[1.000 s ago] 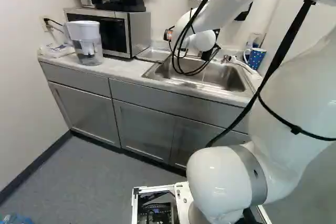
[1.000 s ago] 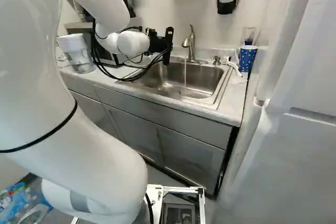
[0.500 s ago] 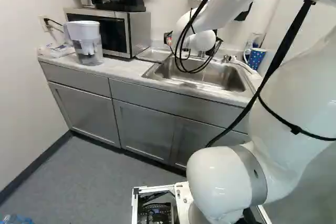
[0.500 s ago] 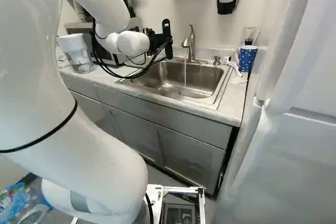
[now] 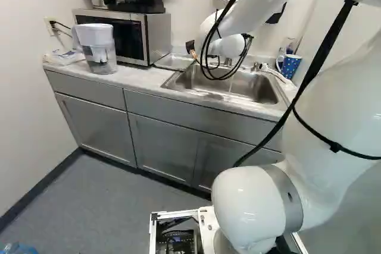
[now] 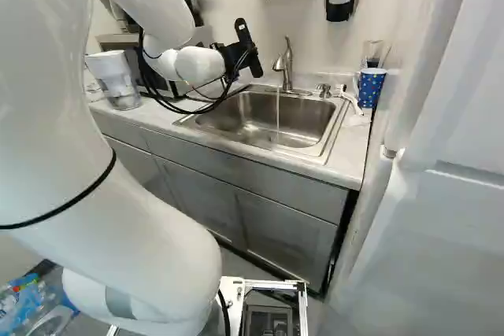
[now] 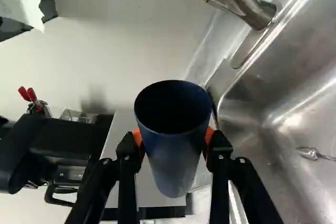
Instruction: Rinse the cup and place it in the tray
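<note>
Cup [image 7: 175, 163] prob. light, stiff, slippery if wet; gripper [image 7: 174, 141] grasping it, mid-wall hold best vs. rim.

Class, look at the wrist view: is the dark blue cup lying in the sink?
No, the cup is gripped between the two orange pads of the tool.

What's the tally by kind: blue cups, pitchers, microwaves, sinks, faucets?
Blue cups: 2 (dark cup in the end effector, dotted cup beside the sink)
Pitchers: 1 (white-topped pitcher)
Microwaves: 1 (microwave behind the pitcher)
Sinks: 1
Faucets: 1 (faucet, running)
Total: 6
</note>
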`<state>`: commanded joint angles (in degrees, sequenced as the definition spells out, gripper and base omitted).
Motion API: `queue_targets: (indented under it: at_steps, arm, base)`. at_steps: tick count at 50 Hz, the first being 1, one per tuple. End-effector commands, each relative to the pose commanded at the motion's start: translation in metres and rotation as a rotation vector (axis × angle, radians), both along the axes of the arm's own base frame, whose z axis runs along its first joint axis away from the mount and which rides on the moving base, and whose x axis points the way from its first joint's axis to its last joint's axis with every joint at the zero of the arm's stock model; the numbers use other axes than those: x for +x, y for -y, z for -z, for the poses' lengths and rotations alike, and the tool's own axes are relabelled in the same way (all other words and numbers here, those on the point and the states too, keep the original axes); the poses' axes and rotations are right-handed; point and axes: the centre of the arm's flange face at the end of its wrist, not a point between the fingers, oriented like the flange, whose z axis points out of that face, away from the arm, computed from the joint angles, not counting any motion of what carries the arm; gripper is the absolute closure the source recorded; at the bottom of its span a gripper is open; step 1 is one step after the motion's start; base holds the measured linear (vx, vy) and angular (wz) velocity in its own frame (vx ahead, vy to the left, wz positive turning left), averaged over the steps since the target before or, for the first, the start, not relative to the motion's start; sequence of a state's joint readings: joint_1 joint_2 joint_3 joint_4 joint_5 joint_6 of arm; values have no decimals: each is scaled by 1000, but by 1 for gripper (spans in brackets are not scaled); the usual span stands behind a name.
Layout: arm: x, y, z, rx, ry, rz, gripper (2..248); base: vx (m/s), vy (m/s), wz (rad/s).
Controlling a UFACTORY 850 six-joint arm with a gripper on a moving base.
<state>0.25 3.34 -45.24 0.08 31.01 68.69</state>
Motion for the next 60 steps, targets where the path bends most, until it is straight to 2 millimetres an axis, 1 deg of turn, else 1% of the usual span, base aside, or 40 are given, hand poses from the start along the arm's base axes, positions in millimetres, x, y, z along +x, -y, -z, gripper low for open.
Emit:
queue_targets:
  at_steps: [60]
  arm:
    - [0,0,0,-620,2,-114,125]
  base:
    - [0,0,0]
